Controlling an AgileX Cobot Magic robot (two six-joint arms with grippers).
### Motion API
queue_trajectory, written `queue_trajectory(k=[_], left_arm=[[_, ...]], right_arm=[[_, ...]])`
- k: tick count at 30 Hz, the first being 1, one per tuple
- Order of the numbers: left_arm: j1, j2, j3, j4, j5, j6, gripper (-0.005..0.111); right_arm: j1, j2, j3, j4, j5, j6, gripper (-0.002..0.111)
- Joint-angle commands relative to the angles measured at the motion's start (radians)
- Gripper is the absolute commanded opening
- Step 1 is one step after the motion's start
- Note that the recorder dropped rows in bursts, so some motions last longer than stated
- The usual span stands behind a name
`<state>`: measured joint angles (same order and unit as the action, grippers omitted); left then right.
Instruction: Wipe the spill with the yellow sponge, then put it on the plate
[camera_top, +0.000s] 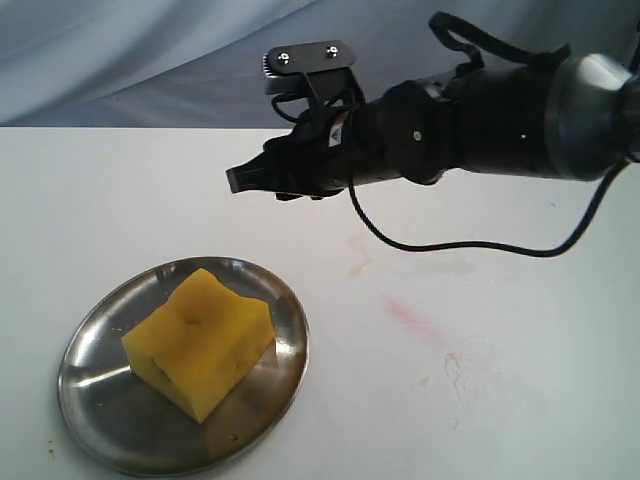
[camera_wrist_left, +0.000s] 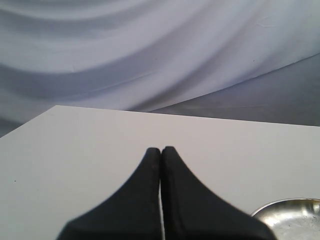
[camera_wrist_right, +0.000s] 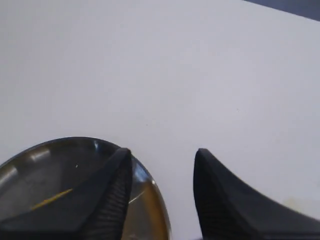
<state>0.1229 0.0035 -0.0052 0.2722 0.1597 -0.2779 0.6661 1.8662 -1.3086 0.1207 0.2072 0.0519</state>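
Diagonally, yellow sponge (camera_top: 200, 343) on plate (camera_top: 90, 395), right end effector (camera_wrist_right: 161, 155) parted, left end effector (camera_wrist_left: 161, 151) closed.

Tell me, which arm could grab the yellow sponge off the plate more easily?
Right, probably. The right gripper hangs open over the table just past the plate, where the yellow sponge sits. The left gripper is shut, and its camera catches only the plate's rim.

No text, label or number can be read anywhere (all three views).
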Motion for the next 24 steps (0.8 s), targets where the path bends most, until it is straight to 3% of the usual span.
queue_trajectory(k=[1, 6, 10, 24], left_arm=[[-0.005, -0.004, 0.005, 0.001, -0.001, -0.001, 0.0], [-0.005, -0.004, 0.005, 0.001, -0.001, -0.001, 0.0], [-0.005, -0.004, 0.005, 0.001, -0.001, -0.003, 0.0], [-0.005, -0.004, 0.005, 0.001, -0.001, -0.001, 0.0]], right_arm=[[-0.008, -0.016, 0.1, -0.042, -0.005, -0.006, 0.031], [-0.015, 0.024, 0.136, -0.022, -0.01, -0.006, 0.019], [-0.015, 0.085, 0.136, -0.022, -0.008, -0.006, 0.0], [0.064, 0.169, 0.132, -0.025, -0.009, -0.052, 0.0]])
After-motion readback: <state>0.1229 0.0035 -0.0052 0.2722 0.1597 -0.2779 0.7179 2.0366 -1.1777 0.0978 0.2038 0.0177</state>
